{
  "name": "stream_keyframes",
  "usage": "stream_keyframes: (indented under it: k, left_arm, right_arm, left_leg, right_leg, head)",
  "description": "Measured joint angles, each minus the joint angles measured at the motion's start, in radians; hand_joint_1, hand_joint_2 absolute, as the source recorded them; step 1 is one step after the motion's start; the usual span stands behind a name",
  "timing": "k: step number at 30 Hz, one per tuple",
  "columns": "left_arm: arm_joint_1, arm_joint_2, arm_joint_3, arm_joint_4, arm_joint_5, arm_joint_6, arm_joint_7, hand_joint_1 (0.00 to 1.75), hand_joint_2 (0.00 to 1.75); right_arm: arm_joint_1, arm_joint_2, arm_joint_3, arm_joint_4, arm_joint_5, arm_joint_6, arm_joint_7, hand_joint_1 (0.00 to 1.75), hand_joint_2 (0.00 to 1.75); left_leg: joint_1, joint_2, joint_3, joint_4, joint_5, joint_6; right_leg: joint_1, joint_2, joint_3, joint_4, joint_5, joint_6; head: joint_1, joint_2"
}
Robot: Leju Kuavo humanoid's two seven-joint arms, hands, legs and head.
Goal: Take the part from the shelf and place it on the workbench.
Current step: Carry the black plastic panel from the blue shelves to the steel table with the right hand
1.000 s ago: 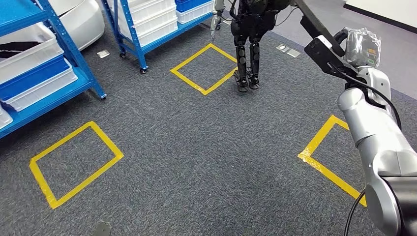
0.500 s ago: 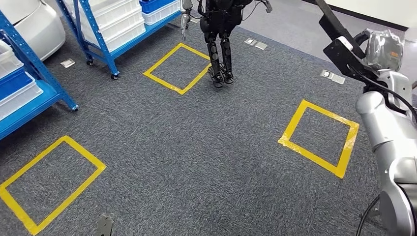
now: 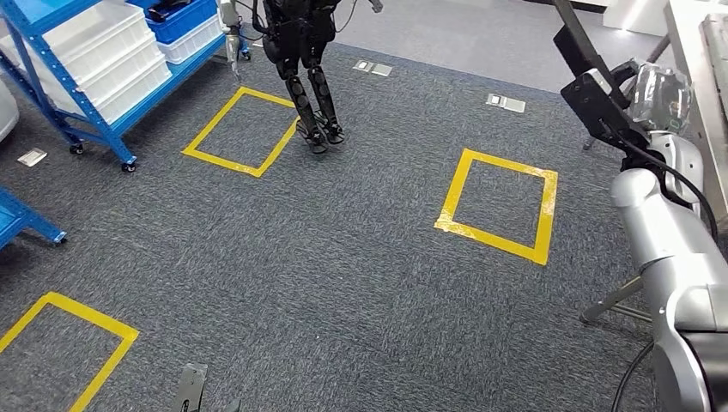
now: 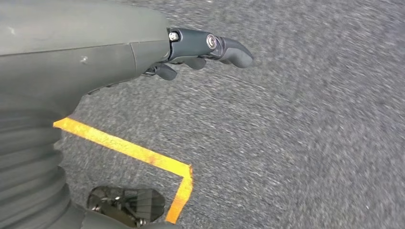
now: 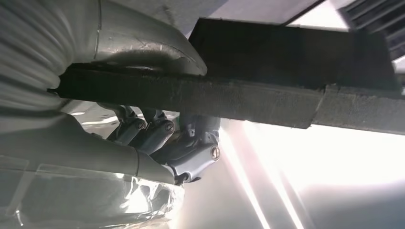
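Since the earlier frames our whole view has swung to the right: the blue shelves [image 3: 103, 64] have slid toward the upper left corner, and the edge of a pale workbench [image 3: 700, 103] now shows at the right edge, so it is the camera that has turned, not the things on the floor. We see the part [image 3: 592, 86], a long flat black piece, raised high on our right side and clamped in the right hand [image 3: 657, 94], which wears a clear plastic wrap; in the right wrist view the part [image 5: 291, 76] crosses the picture with the thumb over it and the darker fingers [image 5: 162, 138] curled beneath it. The left hand [image 4: 191, 52] hangs over the grey carpet [image 3: 343, 257] holding nothing, its fingers loosely apart, beside a corner of yellow tape [image 4: 181, 181]. On the carpet a yellow taped square [image 3: 500, 206] lies just ahead of the right arm, another [image 3: 243, 131] sits near the shelves, and the black legs of another robot [image 3: 309, 77] stand beside it.
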Motion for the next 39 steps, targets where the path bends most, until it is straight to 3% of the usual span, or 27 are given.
stream_keyframes:
  k: [2, 4, 6, 8, 9, 10, 12, 14, 15, 16, 17, 19, 21, 23, 24, 26, 28, 30, 31, 33, 35, 37, 39]
  left_arm:
    - [-0.002, 0.003, -0.001, 0.000, -0.001, 0.000, 0.000, 0.00, 1.75]
    - [-0.004, 0.006, -0.001, 0.000, -0.001, 0.000, 0.001, 0.00, 1.75]
    - [-0.005, 0.008, -0.003, 0.000, -0.001, 0.000, 0.001, 0.00, 1.75]
    - [-0.009, 0.009, -0.007, 0.000, -0.001, 0.000, 0.001, 0.00, 1.75]
    - [-0.012, 0.008, -0.008, 0.000, -0.002, 0.001, 0.001, 0.00, 1.75]
    - [-0.014, 0.009, -0.009, 0.000, -0.004, 0.001, 0.001, 0.00, 1.75]
    - [-0.016, 0.012, -0.010, -0.001, -0.007, 0.002, 0.001, 0.00, 1.75]
    - [-0.016, 0.017, -0.010, -0.001, -0.008, 0.002, 0.000, 0.00, 1.75]
    - [-0.016, 0.019, -0.010, -0.001, -0.007, 0.002, 0.000, 0.00, 1.75]
    - [-0.016, 0.021, -0.010, -0.001, -0.005, 0.002, -0.001, 0.00, 1.75]
    - [-0.016, 0.023, -0.010, -0.001, -0.001, 0.002, -0.002, 0.00, 1.75]
    - [-0.016, 0.029, -0.009, -0.001, 0.009, 0.002, -0.003, 0.00, 1.75]
    - [-0.015, 0.036, -0.003, -0.003, 0.025, 0.004, -0.006, 0.00, 1.75]
    - [-0.015, 0.040, 0.008, -0.003, 0.043, 0.003, -0.011, 0.00, 1.75]
    - [-0.015, 0.040, 0.013, -0.004, 0.049, 0.002, -0.013, 0.00, 1.75]
    - [-0.013, 0.040, 0.022, -0.004, 0.056, -0.002, -0.015, 0.00, 1.75]
    - [-0.004, 0.038, 0.030, -0.003, 0.062, -0.002, -0.018, 0.00, 1.75]
    - [0.004, 0.035, 0.038, -0.003, 0.068, -0.001, -0.020, 0.00, 1.75]
    - [0.006, 0.034, 0.042, -0.003, 0.070, 0.000, -0.021, 0.00, 1.75]
    - [0.010, 0.030, 0.048, -0.003, 0.074, 0.002, -0.022, 0.00, 1.75]
    - [0.013, 0.029, 0.056, -0.003, 0.082, 0.006, -0.024, 0.00, 1.75]
    - [0.017, 0.028, 0.067, -0.003, 0.097, 0.006, -0.029, 0.00, 1.75]
    - [0.018, 0.026, 0.079, -0.003, 0.111, 0.002, -0.036, 0.00, 1.75]
  right_arm:
    - [0.013, 0.002, 0.000, -0.008, -0.001, 0.000, 0.001, 1.75, 1.75]
    - [0.018, 0.003, 0.000, -0.015, -0.002, -0.001, 0.001, 1.75, 1.75]
    - [0.019, 0.004, -0.001, -0.020, -0.003, -0.002, 0.001, 1.75, 1.75]
    - [0.023, -0.001, -0.002, -0.023, -0.003, -0.002, 0.002, 1.75, 1.75]
    - [0.025, -0.006, -0.003, -0.024, -0.003, -0.002, 0.002, 1.75, 1.75]
    - [0.026, -0.010, -0.005, -0.024, -0.003, -0.002, 0.003, 1.75, 1.75]
    - [0.024, -0.013, -0.006, -0.028, -0.005, -0.003, 0.006, 1.75, 1.75]
    - [0.033, -0.011, -0.006, -0.032, -0.008, -0.006, 0.010, 1.75, 1.75]
    - [0.043, -0.010, -0.006, -0.033, -0.009, -0.007, 0.012, 1.75, 1.75]
    - [0.053, -0.010, -0.006, -0.034, -0.008, -0.008, 0.016, 1.75, 1.75]
    - [0.063, -0.010, -0.006, -0.035, -0.008, -0.009, 0.018, 1.75, 1.75]
    - [0.074, -0.007, -0.006, -0.039, -0.008, -0.010, 0.022, 1.75, 1.75]
    - [0.075, -0.002, -0.006, -0.043, -0.007, -0.011, 0.022, 1.75, 1.75]
    - [0.071, 0.000, -0.007, -0.044, -0.006, -0.010, 0.024, 1.75, 1.75]
    - [0.069, 0.000, -0.007, -0.044, -0.005, -0.009, 0.026, 1.75, 1.75]
    - [0.059, -0.002, -0.008, -0.044, -0.002, -0.006, 0.030, 1.75, 1.75]
    - [0.049, 0.003, -0.008, -0.042, 0.000, -0.002, 0.036, 1.75, 1.75]
    - [0.042, 0.009, -0.008, -0.036, 0.001, -0.001, 0.041, 1.75, 1.75]
    - [0.038, 0.010, -0.010, -0.030, 0.000, -0.001, 0.042, 1.75, 1.75]
    - [0.026, 0.010, -0.016, -0.015, -0.002, 0.000, 0.043, 1.75, 1.75]
    - [0.008, 0.009, -0.023, 0.005, -0.002, 0.001, 0.043, 1.75, 1.75]
    - [-0.010, 0.007, -0.024, 0.028, 0.001, 0.005, 0.044, 1.75, 1.75]
    - [-0.019, -0.005, -0.028, 0.049, 0.005, 0.009, 0.048, 1.75, 1.75]
  left_leg:
    - [0.003, -0.011, 0.038, -0.096, 0.067, 0.003]
    - [0.011, -0.057, 0.095, -0.227, 0.126, 0.007]
    - [0.011, -0.080, 0.115, -0.278, 0.138, 0.012]
    - [0.005, -0.057, 0.115, -0.285, 0.143, 0.022]
    - [0.005, -0.045, 0.117, -0.292, 0.149, 0.028]
    - [0.004, -0.033, 0.119, -0.300, 0.155, 0.034]
    - [0.002, -0.007, 0.120, -0.310, 0.164, 0.042]
    - [-0.001, 0.020, 0.117, -0.310, 0.165, 0.045]
    - [-0.001, 0.033, 0.116, -0.310, 0.165, 0.045]
    - [-0.001, 0.046, 0.115, -0.310, 0.164, 0.044]
    - [-0.001, 0.059, 0.114, -0.309, 0.164, 0.043]
    - [-0.005, 0.085, 0.114, -0.307, 0.160, 0.034]
    - [-0.010, 0.110, 0.116, -0.304, 0.154, 0.021]
    - [-0.009, 0.136, 0.121, -0.304, 0.147, 0.009]
    - [-0.004, 0.132, 0.123, -0.300, 0.142, 0.002]
    - [0.006, 0.082, 0.106, -0.252, 0.106, -0.008]
    - [0.009, 0.020, 0.048, -0.124, 0.038, -0.010]
    - [0.009, 0.005, -0.012, -0.008, -0.001, -0.006]
    - [0.008, 0.003, -0.022, 0.002, 0.009, -0.002]
    - [0.007, -0.013, 0.009, -0.089, 0.077, 0.012]
    - [0.007, -0.060, 0.064, -0.220, 0.143, 0.028]
    - [0.004, -0.085, 0.092, -0.277, 0.159, 0.038]
    - [0.002, -0.064, 0.102, -0.292, 0.161, 0.042]
  right_leg:
    - [0.000, 0.030, 0.000, 0.006, 0.000, 0.000]
    - [0.002, 0.057, -0.006, 0.013, 0.000, 0.002]
    - [0.004, 0.081, -0.018, 0.015, 0.004, 0.011]
    - [0.003, 0.098, -0.029, 0.012, 0.012, 0.026]
    - [0.003, 0.086, -0.036, 0.016, 0.011, 0.030]
    - [0.005, 0.058, -0.050, 0.034, 0.002, 0.032]
    - [0.004, -0.012, -0.102, 0.133, -0.043, 0.027]
    - [0.002, -0.039, -0.161, 0.259, -0.088, 0.026]
    - [-0.001, -0.042, -0.172, 0.288, -0.094, 0.031]
    - [-0.004, -0.047, -0.163, 0.278, -0.088, 0.038]
    - [-0.008, -0.058, -0.134, 0.230, -0.073, 0.047]
    - [-0.010, -0.111, -0.052, 0.092, -0.038, 0.060]
    - [-0.002, -0.139, -0.013, 0.021, -0.022, 0.054]
    - [0.004, -0.114, -0.015, 0.019, -0.018, 0.038]
    - [0.000, -0.100, -0.014, 0.018, -0.017, 0.031]
    - [-0.006, -0.073, -0.012, 0.017, -0.014, 0.016]
    - [-0.002, -0.045, -0.011, 0.017, -0.013, 0.003]
    - [0.008, -0.012, -0.010, 0.018, -0.012, -0.003]
    - [0.011, 0.004, -0.010, 0.018, -0.012, -0.003]
    - [0.015, 0.035, -0.008, 0.019, -0.012, -0.003]
    - [0.015, 0.061, -0.009, 0.021, -0.012, -0.002]
    - [0.010, 0.085, -0.014, 0.020, -0.009, 0.003]
    - [0.008, 0.106, -0.020, 0.014, -0.003, 0.013]
  head:
    - [0.000, 0.000]
    - [0.001, 0.000]
    - [0.002, 0.000]
    - [0.001, 0.000]
    - [0.001, 0.000]
    - [0.004, 0.000]
    - [0.008, 0.000]
    - [0.011, 0.000]
    - [0.011, 0.000]
    - [0.012, 0.000]
    - [0.012, 0.000]
    - [0.012, 0.000]
    - [0.009, 0.000]
    - [0.005, 0.000]
    - [0.004, 0.000]
    - [0.000, 0.000]
    - [-0.003, 0.000]
    - [-0.004, 0.000]
    - [-0.004, 0.000]
    - [-0.004, 0.000]
    - [-0.002, 0.000]
    - [-0.005, 0.000]
    - [-0.009, 0.000]
